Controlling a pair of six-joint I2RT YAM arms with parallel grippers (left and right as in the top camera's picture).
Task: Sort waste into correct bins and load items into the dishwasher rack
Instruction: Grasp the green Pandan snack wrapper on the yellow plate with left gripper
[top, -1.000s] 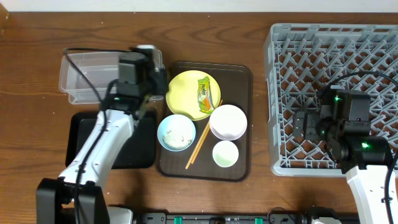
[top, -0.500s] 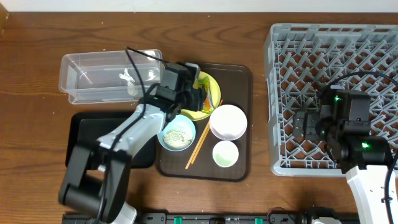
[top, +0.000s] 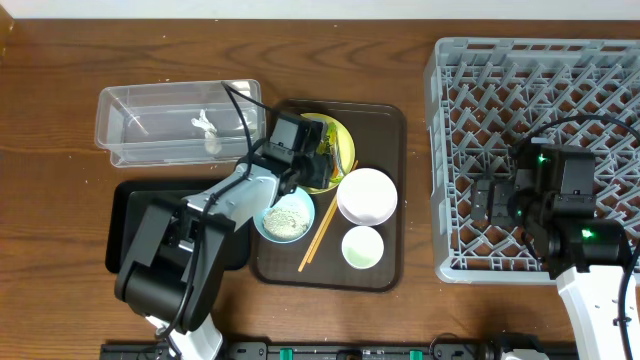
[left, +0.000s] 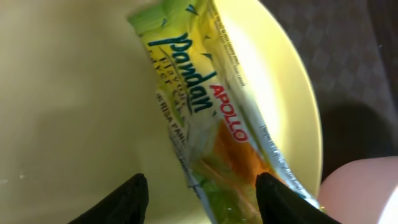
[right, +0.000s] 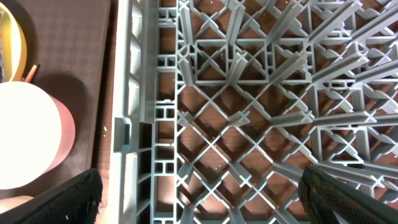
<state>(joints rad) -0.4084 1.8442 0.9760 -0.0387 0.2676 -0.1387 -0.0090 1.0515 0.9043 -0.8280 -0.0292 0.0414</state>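
The yellow-green snack wrapper (left: 205, 106) lies on the yellow plate (left: 74, 93). My left gripper (left: 202, 199) is open just above the plate, its fingers on either side of the wrapper's near end. In the overhead view the left gripper (top: 305, 152) covers most of the plate (top: 340, 150). The crumpled white scrap (top: 207, 128) lies in the clear tub (top: 130, 140). The light blue bowl (top: 285, 215) holds rice-like scraps. My right gripper (right: 202, 193) is open and empty above the grey rack (right: 249, 112), near its left wall.
The brown serving tray (top: 385, 125) also holds the white bowl (top: 367, 195), the small cup (top: 362, 247) and the chopsticks (top: 322, 228). The black tray (top: 135, 230) lies in front of the tub. The rack (top: 540, 100) fills the right side.
My left arm swung right from over the clear tub to the yellow plate and came down onto the wrapper. The white scrap now shows lying in the tub. The right arm has not moved.
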